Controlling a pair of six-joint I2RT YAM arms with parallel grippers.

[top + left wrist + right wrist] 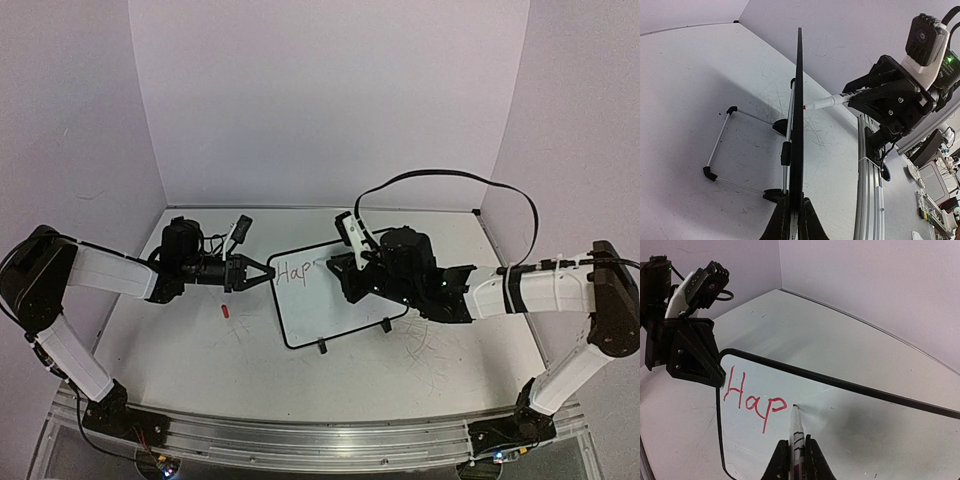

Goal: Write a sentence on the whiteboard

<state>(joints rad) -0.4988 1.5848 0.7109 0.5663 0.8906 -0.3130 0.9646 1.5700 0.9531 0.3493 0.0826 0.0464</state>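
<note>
Only "Hap" of sentence (752,397) down, red, top-left of whiteboard (330,305), propped on its feet mid tabletop (200,360). Left jaws clamped on board's left edge. Right jaws shut on marker (796,432), tip touching just right of the "p". Advice: keep light even pressure, match letter ht, leave room for 2nd line. Writing unreadable from left wrist, board edge-on. Small red bit (226,310) nearby, poss. the cap.
</note>
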